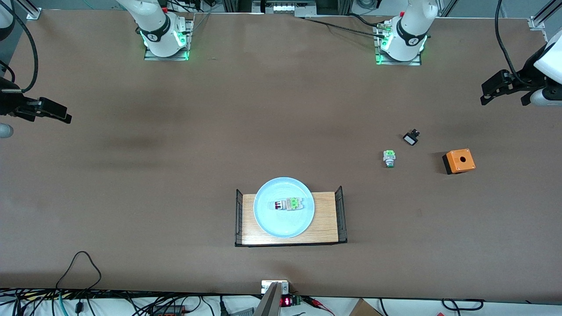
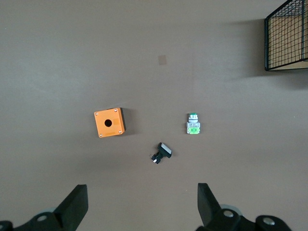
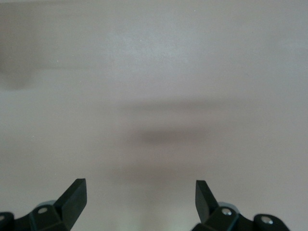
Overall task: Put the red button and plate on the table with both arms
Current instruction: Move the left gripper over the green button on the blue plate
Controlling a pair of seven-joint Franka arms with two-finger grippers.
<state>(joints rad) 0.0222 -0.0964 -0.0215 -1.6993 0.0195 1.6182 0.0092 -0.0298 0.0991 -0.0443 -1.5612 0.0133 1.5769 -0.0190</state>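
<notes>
The red button (image 1: pixel 279 205) lies on its side in the middle of the pale blue plate (image 1: pixel 268 219). The plate sits on a small wooden tray (image 1: pixel 327 228) with black wire ends. The tray rests on the brown worktop (image 1: pixel 175 175), close to the front camera's edge.

The left tool (image 1: pixel 491 93) hangs in the air over the left arm's end of the worktop, well apart from the plate and the red button. Its fingers (image 2: pixel 77 204) are spread wide and hold nothing. Under it, in the left wrist view, lie an orange box (image 2: pixel 109 122) with a hole, a green and silver switch (image 2: pixel 193 124) and a small black part (image 2: pixel 161 152). One wire end of the tray (image 2: pixel 287 38) shows at the corner of that view.

The right tool (image 1: pixel 61 115) hangs over the right arm's end of the worktop, also well apart from the plate. Its fingers (image 3: pixel 74 195) are spread wide and hold nothing too. Only bare worktop (image 3: pixel 154 96) shows under it.

The plate and the red button lie about midway between the two tools, nearer the front camera than the orange box and the green and silver switch.
</notes>
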